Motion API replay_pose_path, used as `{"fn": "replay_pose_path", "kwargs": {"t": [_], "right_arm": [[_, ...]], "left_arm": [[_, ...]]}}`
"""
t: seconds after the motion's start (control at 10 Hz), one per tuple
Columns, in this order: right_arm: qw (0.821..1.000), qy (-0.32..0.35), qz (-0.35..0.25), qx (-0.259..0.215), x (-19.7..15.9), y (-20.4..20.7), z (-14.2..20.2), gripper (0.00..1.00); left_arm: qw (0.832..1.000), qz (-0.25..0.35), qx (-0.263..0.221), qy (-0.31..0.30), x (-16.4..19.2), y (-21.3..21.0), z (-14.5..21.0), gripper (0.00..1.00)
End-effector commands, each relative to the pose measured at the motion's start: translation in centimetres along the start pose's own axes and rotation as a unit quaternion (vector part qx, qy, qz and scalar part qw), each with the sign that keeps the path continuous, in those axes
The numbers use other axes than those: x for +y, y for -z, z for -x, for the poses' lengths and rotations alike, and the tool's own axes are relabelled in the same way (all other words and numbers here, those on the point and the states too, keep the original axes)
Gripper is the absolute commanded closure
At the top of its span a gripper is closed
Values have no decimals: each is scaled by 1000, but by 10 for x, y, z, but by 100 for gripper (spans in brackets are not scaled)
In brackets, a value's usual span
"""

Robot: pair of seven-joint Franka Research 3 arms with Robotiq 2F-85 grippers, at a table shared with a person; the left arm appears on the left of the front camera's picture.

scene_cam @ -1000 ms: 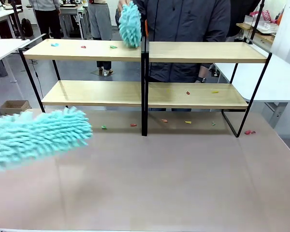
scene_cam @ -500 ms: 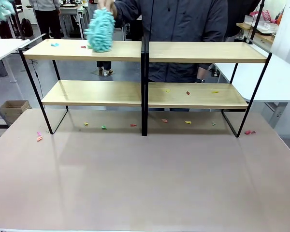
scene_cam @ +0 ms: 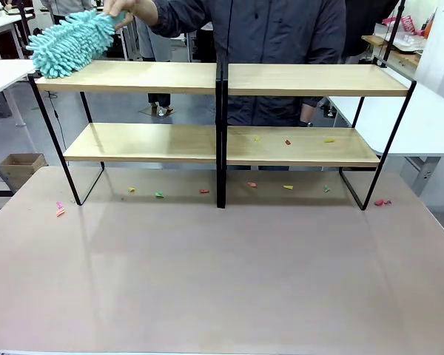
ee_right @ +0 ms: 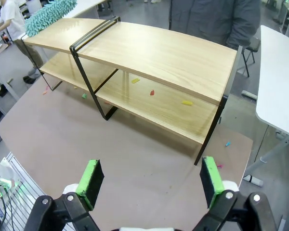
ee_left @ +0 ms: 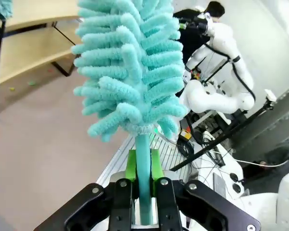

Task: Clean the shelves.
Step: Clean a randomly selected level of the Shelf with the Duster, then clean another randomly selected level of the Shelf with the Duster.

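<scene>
Shelves: we see the shelves (scene_cam: 296,79) spanning the upper half of the front view, at the far side of the table (scene_cam: 222,281).
Person: at upper left, a hand (scene_cam: 129,9) brushes a teal duster (scene_cam: 68,43) along the top board's left end.
Left gripper: our left gripper (ee_left: 143,166) pinches the handle of a second teal duster (ee_left: 130,72).
Right gripper: our right gripper (ee_right: 151,179) hangs above the table, jaws spread wide.
Scraps: coloured scraps (scene_cam: 287,141) dot the lower board's right half.

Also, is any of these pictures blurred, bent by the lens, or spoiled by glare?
Front view: sharp, evenly lit, only a dull sheen on the table. Right wrist view: the lens bows the shelves' straight boards into curves. Left wrist view: the teal duster is close but sharp.
</scene>
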State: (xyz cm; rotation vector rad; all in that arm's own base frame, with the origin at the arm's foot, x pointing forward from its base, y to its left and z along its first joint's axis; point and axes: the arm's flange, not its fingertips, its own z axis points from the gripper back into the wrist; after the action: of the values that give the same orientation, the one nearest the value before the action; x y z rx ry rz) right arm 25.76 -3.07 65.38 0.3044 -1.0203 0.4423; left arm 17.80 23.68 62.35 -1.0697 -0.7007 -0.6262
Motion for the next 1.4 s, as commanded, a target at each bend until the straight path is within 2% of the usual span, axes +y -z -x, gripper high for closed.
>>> {"fn": "replay_pose_path", "kwargs": {"t": [0.0, 1.2, 1.3], "right_arm": [[1000, 0, -1, -2, -1, 0, 0, 0], [1000, 0, -1, -2, -1, 0, 0, 0], [1000, 0, -1, -2, -1, 0, 0, 0]], "left_arm": [[1000, 2, 14, 26, -16, 8, -1, 87], [1000, 0, 16, 13, -15, 7, -3, 87], [998, 5, 66, 12, -21, 35, -6, 87]]}}
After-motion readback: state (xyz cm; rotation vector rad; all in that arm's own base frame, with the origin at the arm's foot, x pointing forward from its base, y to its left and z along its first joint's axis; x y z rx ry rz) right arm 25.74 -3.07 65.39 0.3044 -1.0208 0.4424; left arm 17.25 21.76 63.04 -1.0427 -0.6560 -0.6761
